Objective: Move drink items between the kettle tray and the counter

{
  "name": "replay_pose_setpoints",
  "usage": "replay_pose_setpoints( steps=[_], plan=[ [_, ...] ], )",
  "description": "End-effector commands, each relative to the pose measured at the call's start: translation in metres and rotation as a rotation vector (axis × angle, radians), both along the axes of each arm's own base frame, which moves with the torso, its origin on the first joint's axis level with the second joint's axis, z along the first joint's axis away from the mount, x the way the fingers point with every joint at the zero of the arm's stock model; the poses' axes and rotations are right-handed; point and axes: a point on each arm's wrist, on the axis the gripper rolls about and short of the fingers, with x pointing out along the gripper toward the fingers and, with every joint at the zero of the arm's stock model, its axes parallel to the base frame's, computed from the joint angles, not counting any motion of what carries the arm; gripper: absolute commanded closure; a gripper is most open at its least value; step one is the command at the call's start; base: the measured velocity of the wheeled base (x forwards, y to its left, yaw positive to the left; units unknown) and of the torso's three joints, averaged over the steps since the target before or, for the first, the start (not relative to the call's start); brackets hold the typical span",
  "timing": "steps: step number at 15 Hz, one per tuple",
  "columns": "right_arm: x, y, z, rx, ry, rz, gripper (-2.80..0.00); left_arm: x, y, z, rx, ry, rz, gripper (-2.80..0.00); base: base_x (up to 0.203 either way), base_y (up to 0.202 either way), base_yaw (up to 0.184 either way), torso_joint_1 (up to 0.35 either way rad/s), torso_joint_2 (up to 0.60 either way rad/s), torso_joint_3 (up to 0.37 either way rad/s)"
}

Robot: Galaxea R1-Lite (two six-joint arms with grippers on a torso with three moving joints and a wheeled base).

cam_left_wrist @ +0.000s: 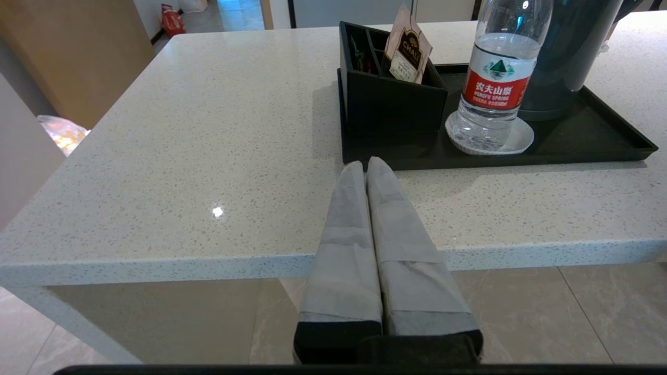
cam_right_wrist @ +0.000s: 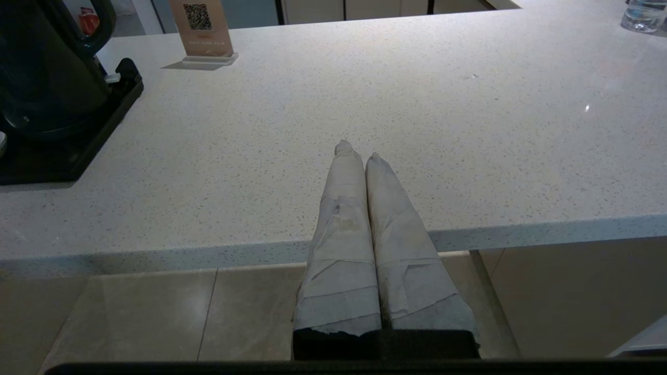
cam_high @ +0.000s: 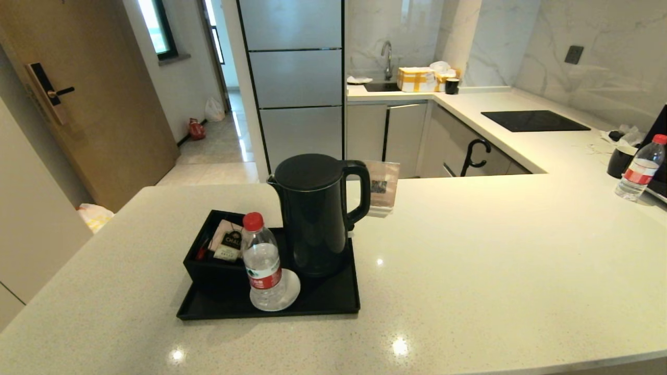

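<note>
From the head view neither arm appears — only the pale speckled counter (cam_high: 469,271) with a flat black tray (cam_high: 333,302) on it. On the tray stands a tall black kettle (cam_high: 312,213), and just in front of it a small water bottle (cam_high: 262,260) with a red cap, upright on a round white coaster (cam_high: 289,291). A black box (cam_high: 208,260) of tea sachets fills the tray's left end. A second bottle (cam_high: 640,169) stands well apart, far right on the counter, and a QR-code card (cam_high: 382,192) stands behind the kettle.

The wrist views add the grippers. The left gripper (cam_left_wrist: 366,164) hangs at the counter's near edge, fingers pressed together and holding nothing, tips near the tray's front rim. The right gripper (cam_right_wrist: 357,151) is likewise closed and empty, over bare counter, with the kettle off to one side.
</note>
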Motion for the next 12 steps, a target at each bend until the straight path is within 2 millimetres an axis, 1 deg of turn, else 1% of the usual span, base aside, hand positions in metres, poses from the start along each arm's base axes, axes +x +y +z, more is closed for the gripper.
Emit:
replay_pose_setpoints(
  steps=[1, 12],
  plan=[
    [0.0001, 0.0000, 0.0000, 0.000, 0.001, 0.000, 0.00, 0.0000, 0.0000, 0.0000, 0.000, -0.001, 0.001, 0.00, 0.000, 0.000, 0.000, 0.000, 0.00, 0.000],
    [0.0001, 0.0000, 0.0000, 0.000, 0.001, 0.000, 0.00, -0.0001, 0.0000, 0.0000, 0.000, -0.002, 0.001, 0.00, 0.000, 0.000, 0.000, 0.000, 0.00, 0.000]
  ],
)
